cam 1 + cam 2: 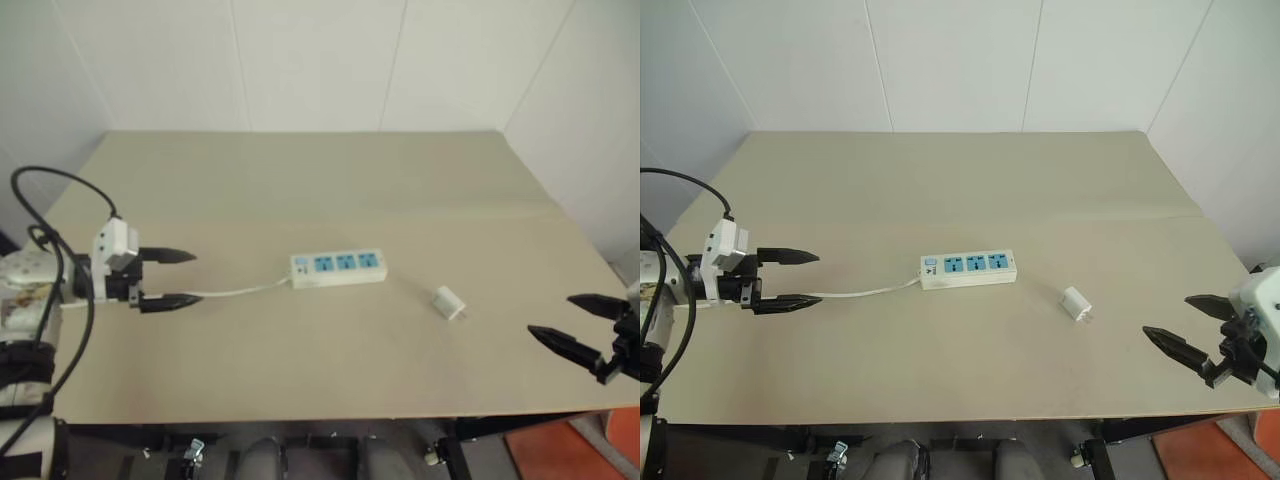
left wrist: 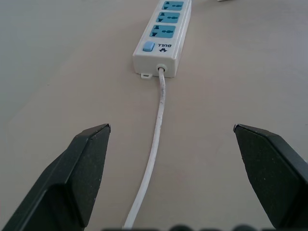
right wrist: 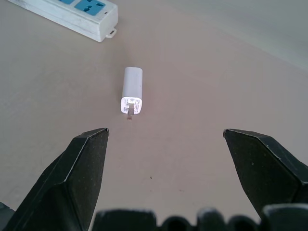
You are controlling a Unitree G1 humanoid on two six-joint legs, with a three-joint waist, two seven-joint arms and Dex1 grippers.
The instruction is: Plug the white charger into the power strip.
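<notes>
Bench point(image 1: 300, 180) lying beige, walls white | both tools spread wide, holding nothing | white charger point(image 1: 449, 302) lying flat at 4 o'clock of power strip point(image 1: 339, 267), near right tool point(image 1: 562, 323) | left tool point(image 1: 170, 277) hovering over strip cable point(image 1: 235, 292) | risk: pinching charger sideways, prongs misaligning with socket.

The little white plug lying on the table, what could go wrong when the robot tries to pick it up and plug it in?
The white charger lies flat on its side, small and smooth, so it might slip or skid away when the open right pincer closes on it. Its prongs point sideways, so it probably has to be turned before it fits a socket. The power strip lies loose on the table; pushing the plug in could shove it along unless the open left pincer steadies it.
</notes>
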